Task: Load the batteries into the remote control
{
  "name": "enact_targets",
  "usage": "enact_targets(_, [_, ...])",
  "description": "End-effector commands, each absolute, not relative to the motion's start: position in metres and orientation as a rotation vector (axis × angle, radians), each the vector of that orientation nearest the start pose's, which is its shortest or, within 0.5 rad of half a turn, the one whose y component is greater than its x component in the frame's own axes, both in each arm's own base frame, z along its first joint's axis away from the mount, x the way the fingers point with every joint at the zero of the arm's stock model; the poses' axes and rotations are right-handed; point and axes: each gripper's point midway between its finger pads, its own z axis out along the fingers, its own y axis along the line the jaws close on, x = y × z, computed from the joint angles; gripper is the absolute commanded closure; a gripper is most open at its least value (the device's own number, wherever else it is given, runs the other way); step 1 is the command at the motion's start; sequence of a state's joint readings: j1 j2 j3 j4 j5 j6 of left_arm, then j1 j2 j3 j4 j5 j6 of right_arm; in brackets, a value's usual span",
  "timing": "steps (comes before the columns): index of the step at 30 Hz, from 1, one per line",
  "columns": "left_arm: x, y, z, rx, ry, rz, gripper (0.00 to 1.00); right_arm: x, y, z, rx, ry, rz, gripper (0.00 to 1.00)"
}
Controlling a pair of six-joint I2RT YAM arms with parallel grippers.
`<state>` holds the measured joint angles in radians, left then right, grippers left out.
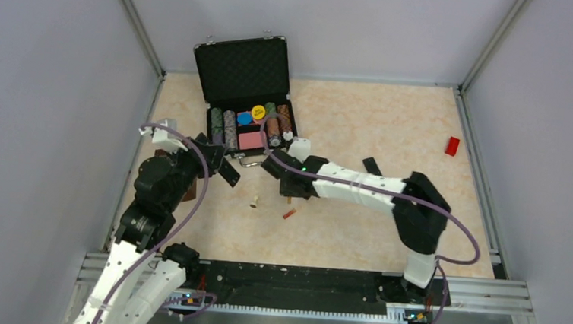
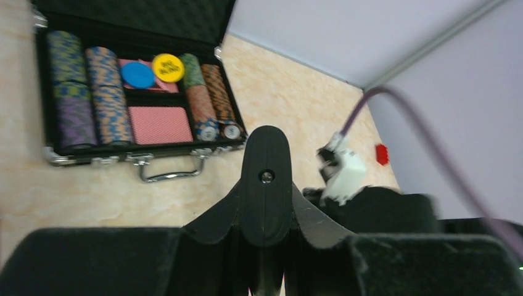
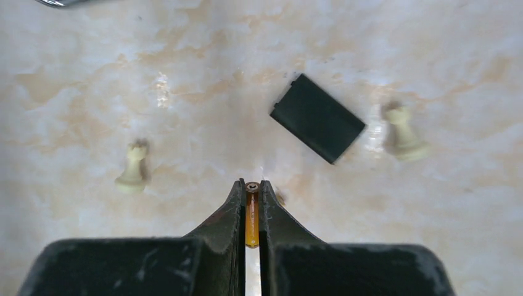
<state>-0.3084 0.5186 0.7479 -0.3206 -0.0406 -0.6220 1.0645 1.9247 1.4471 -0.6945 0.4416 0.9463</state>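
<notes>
Right gripper (image 3: 251, 188) is clenched on one battery (image 3: 251, 222), lower centre of its wrist view; the second battery (image 1: 289, 214) lies on the table (image 1: 377, 237), mid-frame overhead. Left gripper (image 1: 213, 159) grasps the remote control (image 2: 266, 160), centre-left overhead, its back cover (image 3: 317, 118) lying apart. By my judgement, neither battery is loaded yet

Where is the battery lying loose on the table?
In the top view, the loose battery lies just on the near side of the right gripper, with a cream chess rook to its left.
</notes>
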Motion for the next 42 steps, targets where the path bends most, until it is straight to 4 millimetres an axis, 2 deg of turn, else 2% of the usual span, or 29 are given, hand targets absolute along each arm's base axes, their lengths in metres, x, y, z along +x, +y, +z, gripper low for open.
enact_targets(1, [0.249,-0.144,0.325,-0.136,1.614,-0.935,1.0,0.263,0.331,0.182,-0.029,2.274,0.32,1.0])
enact_targets(4, [0.258,-0.168,0.333,-0.067,1.599,-1.064,1.0,0.26,0.308,0.228,-0.067,2.158,0.419,1.0])
enact_targets(8, [0.259,-0.196,0.35,0.02,1.553,-1.255,1.0,0.252,0.291,0.307,-0.122,1.958,0.573,1.0])
enact_targets(13, [0.254,-0.219,0.374,0.07,1.524,-1.447,1.0,0.233,0.303,0.379,-0.275,1.756,0.778,1.0])
enact_targets(20, [0.244,-0.228,0.403,0.064,1.476,-1.604,1.0,0.199,0.337,0.436,-0.488,1.559,1.049,1.0])
enact_targets(26, [0.241,-0.229,0.421,-0.003,1.451,-1.722,1.0,0.175,0.353,0.456,-0.611,1.482,1.159,1.0])
enact_targets(29, [0.241,-0.23,0.424,-0.011,1.454,-1.74,1.0,0.168,0.359,0.459,-0.658,1.461,1.176,1.0])
enact_targets(36, [0.239,-0.23,0.429,-0.013,1.449,-1.754,1.0,0.163,0.371,0.453,-0.707,1.472,1.181,1.0])
enact_targets(42, [0.231,-0.23,0.435,0.018,1.429,-1.766,1.0,0.172,0.378,0.44,-0.704,1.502,1.136,1.0])
